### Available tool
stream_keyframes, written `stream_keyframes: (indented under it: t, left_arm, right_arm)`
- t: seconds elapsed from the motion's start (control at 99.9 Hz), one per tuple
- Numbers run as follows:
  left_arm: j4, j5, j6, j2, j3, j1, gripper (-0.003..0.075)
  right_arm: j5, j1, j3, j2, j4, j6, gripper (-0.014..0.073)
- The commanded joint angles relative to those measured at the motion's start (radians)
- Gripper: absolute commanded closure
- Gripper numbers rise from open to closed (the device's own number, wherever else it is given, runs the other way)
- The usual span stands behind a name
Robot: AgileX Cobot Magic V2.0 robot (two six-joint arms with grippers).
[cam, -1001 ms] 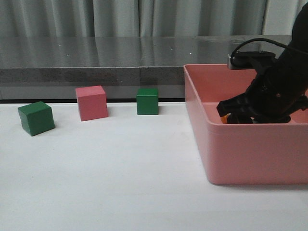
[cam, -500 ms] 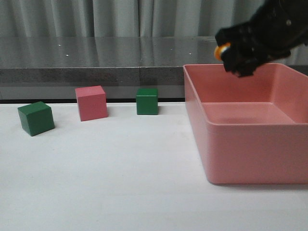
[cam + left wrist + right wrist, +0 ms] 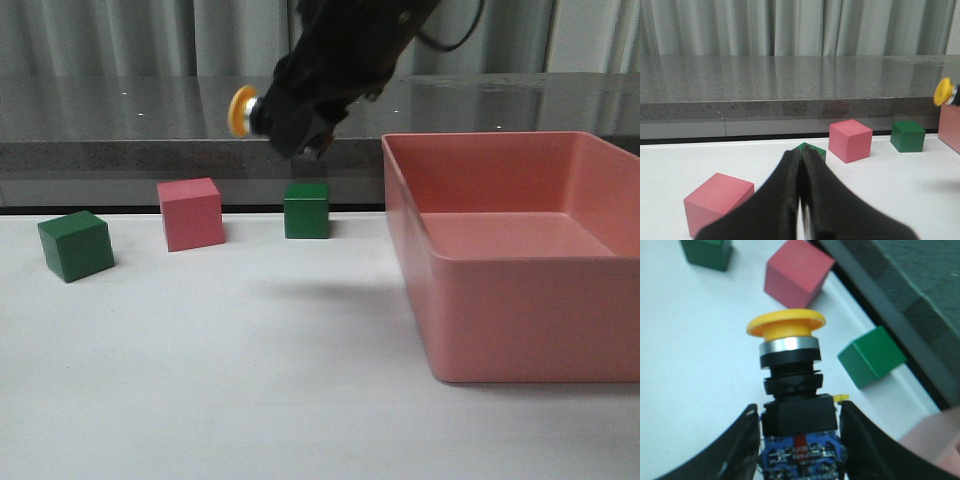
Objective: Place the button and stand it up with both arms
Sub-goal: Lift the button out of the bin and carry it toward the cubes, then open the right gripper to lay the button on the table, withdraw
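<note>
Between right claw [image 3: 799, 440] fingers, button [image 3: 790, 385] with blue base.

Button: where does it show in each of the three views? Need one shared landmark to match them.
Front: the button is held in the air by the right gripper, above the green cube.
Left wrist: at the right edge, cap only.
Right wrist: centre, between the fingers.
Shared landmark: that green cube.

Grey curtains [image 3: 150, 35] behind dark speckled ledge [image 3: 130, 110], white table [image 3: 200, 380].
</note>
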Motion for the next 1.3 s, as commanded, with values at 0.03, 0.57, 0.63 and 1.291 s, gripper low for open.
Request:
stream_keyframes:
  t: [0.03,0.57,0.63,1.291]
  left_arm:
    - [-0.009,-0.077,0.001,-0.029,0.045,0.002,0.074]
    - [-0.009,-0.077,0.001,-0.029,0.045,0.002,0.074]
    - [-0.009,-0.077,0.001,-0.029,0.045,0.002,0.074]
    - [-0.009,-0.077,0.001,-0.029,0.045,0.002,0.074]
  right_arm:
    - [-0.04,0.042,-0.064,0.052,0.001,-0.122,0.0551]
    - [-0.063,0.081,-0.086,0.214,0.017,-0.184,0.034]
    - [-0.069,0.081,-0.086,0.214,0.017,-0.184,0.0242]
    - [0.031,0.046,-0.086,-0.081,0.017,-0.022,0.0407]
